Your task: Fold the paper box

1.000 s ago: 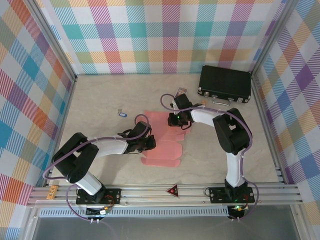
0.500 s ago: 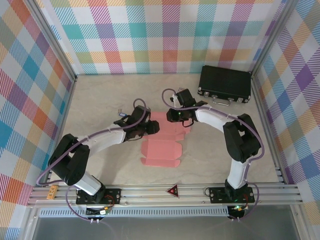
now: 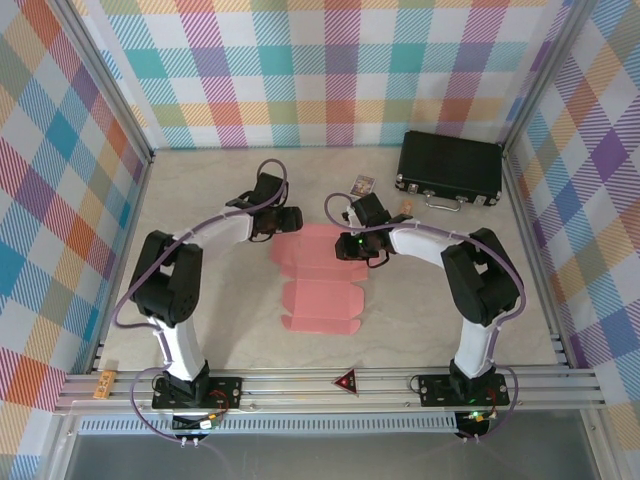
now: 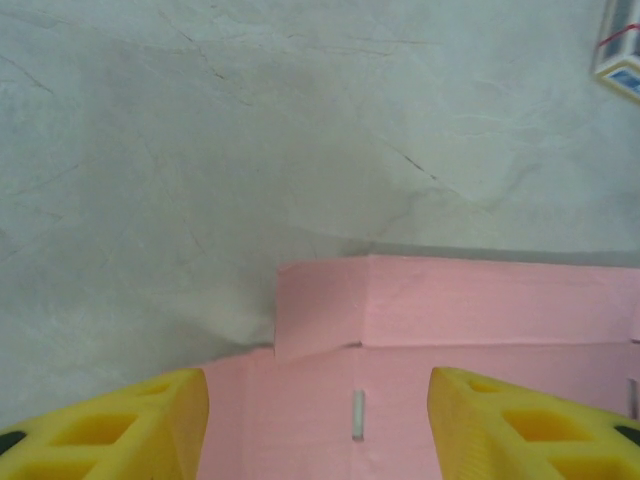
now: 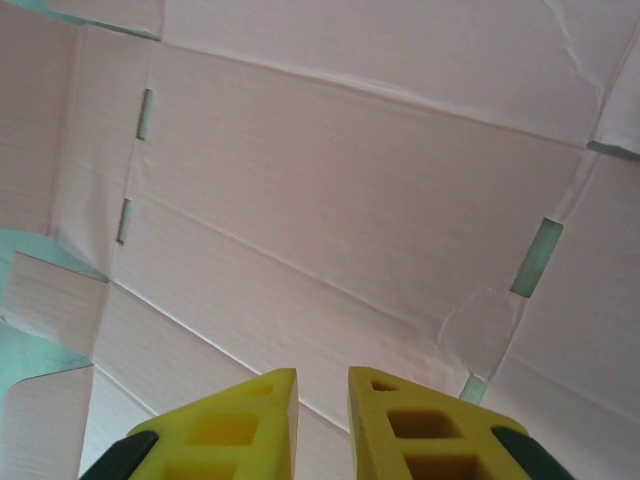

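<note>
Over the last second the left gripper has swung away from the near-left side of the salmon-pink die-cut cardboard sheet, the paper box, to its far-left corner, and its jaws have gone from closed to well apart. The right gripper has hardly shifted and still sits over the sheet's far-right part. The left arm seems to have let go of its earlier spot and to be lining up on the far edge. Folding looks early: the box lies mostly flat in the middle of the pale marbled counter, between the two arms. In the left wrist view the left gripper has its jaws wide with nothing between them, hovering over the pink sheet, whose far strip stands creased upward just ahead. In the right wrist view the right gripper has its jaws almost together, only a slit between them, empty, over the slotted panel; whether they touch it I cannot tell.
</note>
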